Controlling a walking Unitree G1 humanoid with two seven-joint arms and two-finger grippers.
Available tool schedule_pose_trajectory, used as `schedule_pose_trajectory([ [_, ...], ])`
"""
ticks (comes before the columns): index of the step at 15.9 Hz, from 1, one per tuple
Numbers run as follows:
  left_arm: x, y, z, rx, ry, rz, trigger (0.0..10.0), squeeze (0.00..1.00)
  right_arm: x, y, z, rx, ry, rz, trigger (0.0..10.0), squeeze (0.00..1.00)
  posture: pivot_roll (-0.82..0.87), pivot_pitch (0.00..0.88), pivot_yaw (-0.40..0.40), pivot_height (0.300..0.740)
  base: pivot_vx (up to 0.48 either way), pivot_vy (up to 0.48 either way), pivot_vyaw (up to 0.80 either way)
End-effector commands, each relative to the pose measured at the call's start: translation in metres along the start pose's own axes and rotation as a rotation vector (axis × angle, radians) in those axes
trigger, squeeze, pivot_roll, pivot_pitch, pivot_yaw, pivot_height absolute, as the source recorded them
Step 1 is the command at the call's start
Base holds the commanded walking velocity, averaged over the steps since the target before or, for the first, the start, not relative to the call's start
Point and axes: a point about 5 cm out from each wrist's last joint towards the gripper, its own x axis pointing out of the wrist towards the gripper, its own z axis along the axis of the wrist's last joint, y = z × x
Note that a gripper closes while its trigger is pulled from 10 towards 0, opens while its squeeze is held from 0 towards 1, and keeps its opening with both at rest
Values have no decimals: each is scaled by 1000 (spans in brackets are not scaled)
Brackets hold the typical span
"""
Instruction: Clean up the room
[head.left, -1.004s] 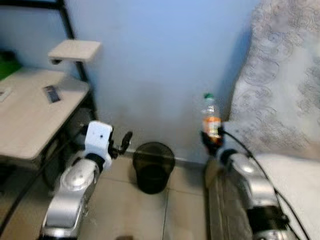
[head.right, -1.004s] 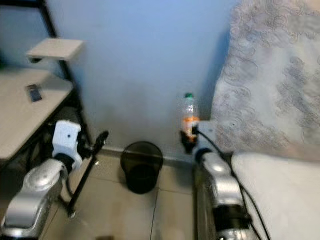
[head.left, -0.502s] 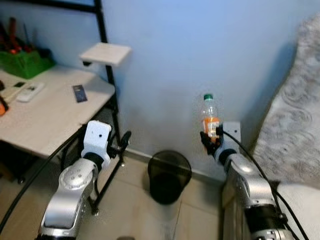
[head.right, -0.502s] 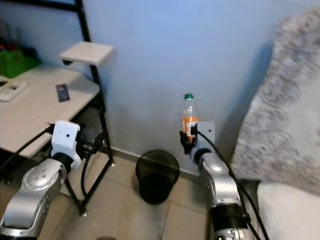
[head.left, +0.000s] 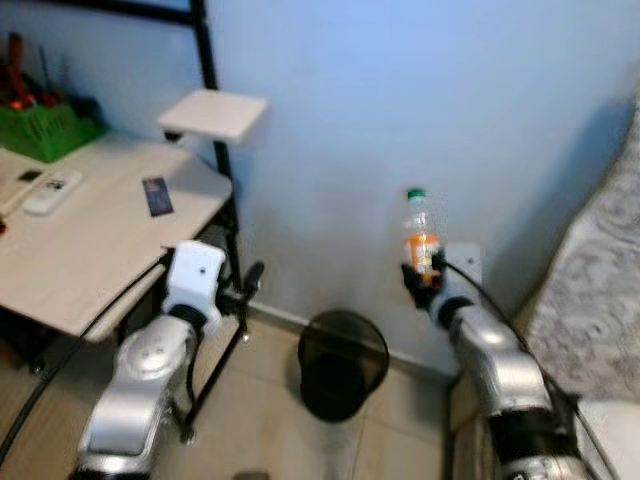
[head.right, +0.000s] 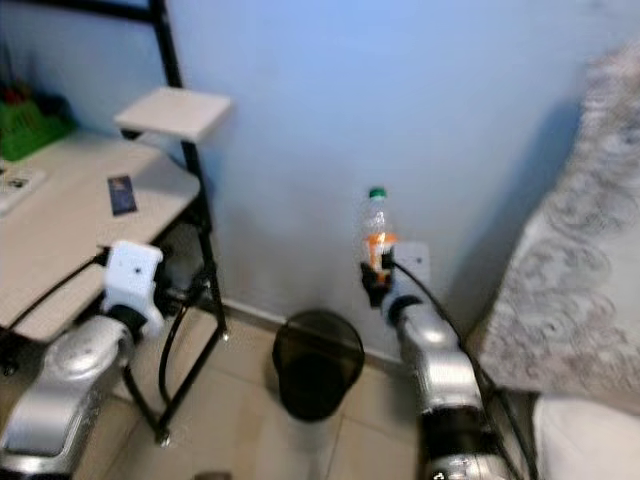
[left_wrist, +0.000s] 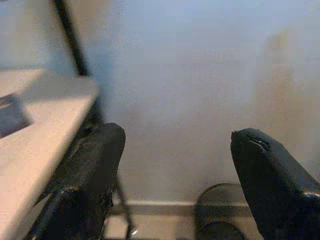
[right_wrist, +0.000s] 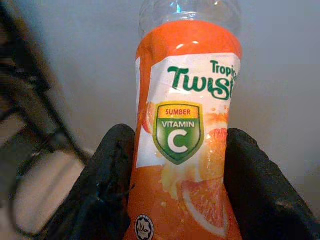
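My right gripper is shut on a clear plastic bottle with an orange label and a green cap, held upright in front of the blue wall. The right wrist view shows the bottle pressed between both black fingers. Below and to its left a black mesh waste bin stands on the tiled floor against the wall. My left gripper is raised beside the desk's black leg with its fingers spread apart and nothing between them.
A light wooden desk with a black frame stands on the left, holding a dark phone, a white remote and a green basket. A patterned mattress leans at the right. A white plate on my right gripper sits behind the bottle.
The camera has swung left over the last second, bringing more of the desk into view and pushing the mattress to the right edge. Both arms have moved along with it, the bottle still gripped.
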Motion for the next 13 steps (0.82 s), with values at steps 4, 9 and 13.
schedule_pose_trajectory([
  [4,2,-5,2,8,-3,-27,10000,0,1,-3,6,-27,-18,1,10000,0,169,0,-23,740,320,0,0],
  [9,2,-6,0,20,2,-48,10000,0,1,-3,3,-50,-3,14,10000,0,167,0,-18,740,318,0,0],
  [13,0,-14,-5,43,37,-147,10000,0,6,-5,-3,-152,69,67,10000,0,162,0,-8,740,235,0,0],
])
